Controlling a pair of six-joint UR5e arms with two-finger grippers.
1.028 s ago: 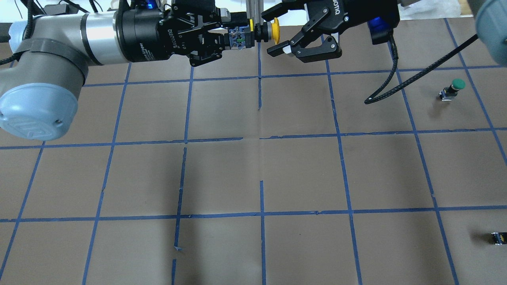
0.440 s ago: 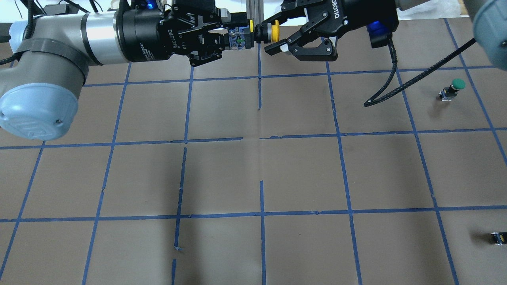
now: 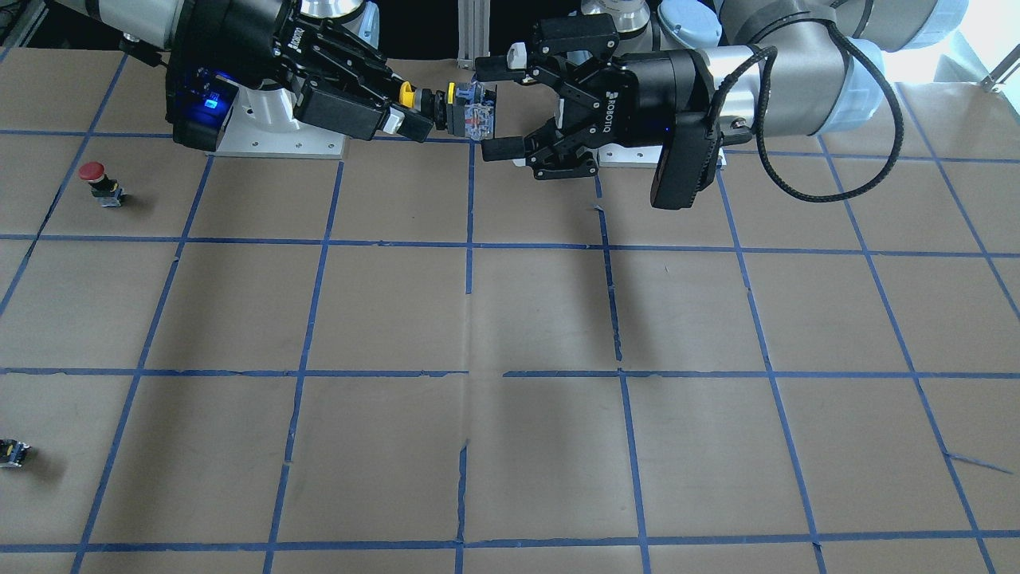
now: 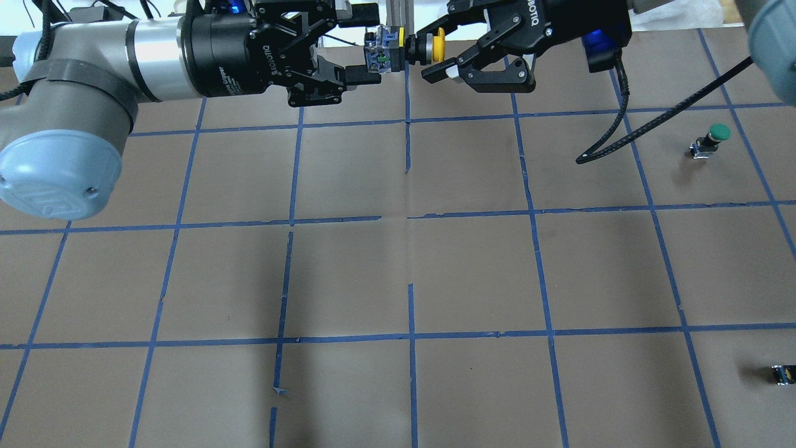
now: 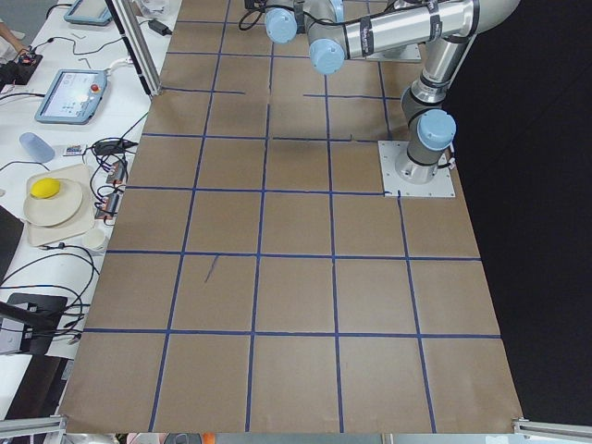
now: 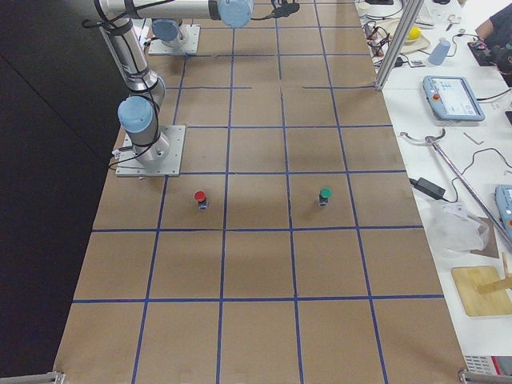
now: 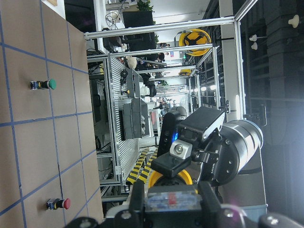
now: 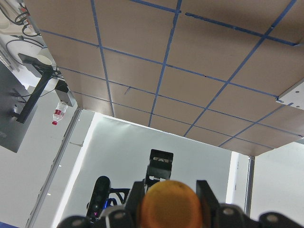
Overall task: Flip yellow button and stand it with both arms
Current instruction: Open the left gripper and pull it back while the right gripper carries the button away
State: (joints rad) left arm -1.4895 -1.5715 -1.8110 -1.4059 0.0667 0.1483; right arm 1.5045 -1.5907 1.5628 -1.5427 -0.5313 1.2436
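The yellow button (image 4: 429,48) hangs in the air above the table's far edge, lying sideways, its yellow cap toward my right gripper and its grey contact block toward my left. My right gripper (image 4: 435,51) is shut on the cap end; this shows in the front view (image 3: 410,108) and the right wrist view, where the cap (image 8: 171,204) sits between the fingers. My left gripper (image 4: 367,43) is open, its fingers spread above and below the block without touching it (image 3: 498,105). The block (image 7: 173,200) fills the bottom of the left wrist view.
A green-capped button (image 4: 715,138) stands at the right. A red-capped button (image 3: 97,179) stands nearer the robot's base. Its base shows at the right edge of the top view. A black cable (image 4: 597,149) loops down from the right wrist.
My left gripper has opened and let go of the button's block. My right gripper has closed on the cap. The button has stayed in the air.
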